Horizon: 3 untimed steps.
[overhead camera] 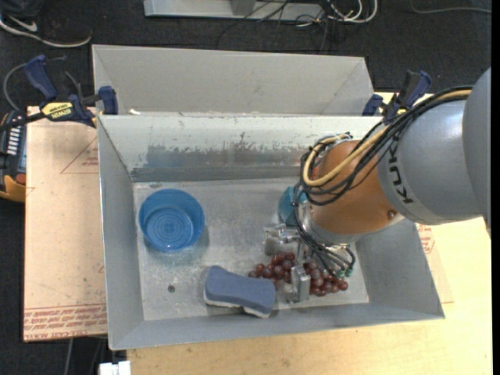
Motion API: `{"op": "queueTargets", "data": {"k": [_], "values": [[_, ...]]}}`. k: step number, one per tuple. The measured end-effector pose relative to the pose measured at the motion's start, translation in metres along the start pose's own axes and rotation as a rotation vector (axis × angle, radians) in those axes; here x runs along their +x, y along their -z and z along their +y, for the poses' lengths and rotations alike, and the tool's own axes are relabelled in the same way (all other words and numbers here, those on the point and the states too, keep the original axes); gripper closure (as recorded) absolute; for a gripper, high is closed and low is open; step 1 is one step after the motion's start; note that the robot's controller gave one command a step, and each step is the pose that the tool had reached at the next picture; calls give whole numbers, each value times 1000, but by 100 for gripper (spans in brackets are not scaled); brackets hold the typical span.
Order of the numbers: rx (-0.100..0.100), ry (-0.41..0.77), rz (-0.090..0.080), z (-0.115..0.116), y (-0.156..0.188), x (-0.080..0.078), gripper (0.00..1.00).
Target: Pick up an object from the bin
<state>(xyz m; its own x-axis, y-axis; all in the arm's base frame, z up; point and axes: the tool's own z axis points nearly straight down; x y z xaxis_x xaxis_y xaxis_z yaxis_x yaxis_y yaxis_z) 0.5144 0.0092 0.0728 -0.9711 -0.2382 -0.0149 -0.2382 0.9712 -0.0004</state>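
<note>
A blue bowl (pixel 171 221) sits left in the bin (pixel 117 209), with bare floor around it. A grey-blue sponge (pixel 238 291) lies close to the near wall. Just right of it, a bunch of dark red grapes (pixel 269 270) stretches left-right under the gripper (pixel 295 276). I cannot tell how wide the claw is. The arm (pixel 437 162) reads "KU".

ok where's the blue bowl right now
In the camera view the blue bowl sits at the left of the bin, the blue-grey sponge nearest it, toward the front right.
</note>
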Motion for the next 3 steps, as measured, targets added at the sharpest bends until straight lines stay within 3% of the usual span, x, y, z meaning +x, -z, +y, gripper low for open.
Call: {"op": "queueTargets", "data": {"k": [1, 2, 3], "values": [[0, 0, 0, 0, 0, 0, 100], [0, 0, 0, 0, 0, 0, 100], [-3, -54, -1, 47, 35, 17, 100]]}}
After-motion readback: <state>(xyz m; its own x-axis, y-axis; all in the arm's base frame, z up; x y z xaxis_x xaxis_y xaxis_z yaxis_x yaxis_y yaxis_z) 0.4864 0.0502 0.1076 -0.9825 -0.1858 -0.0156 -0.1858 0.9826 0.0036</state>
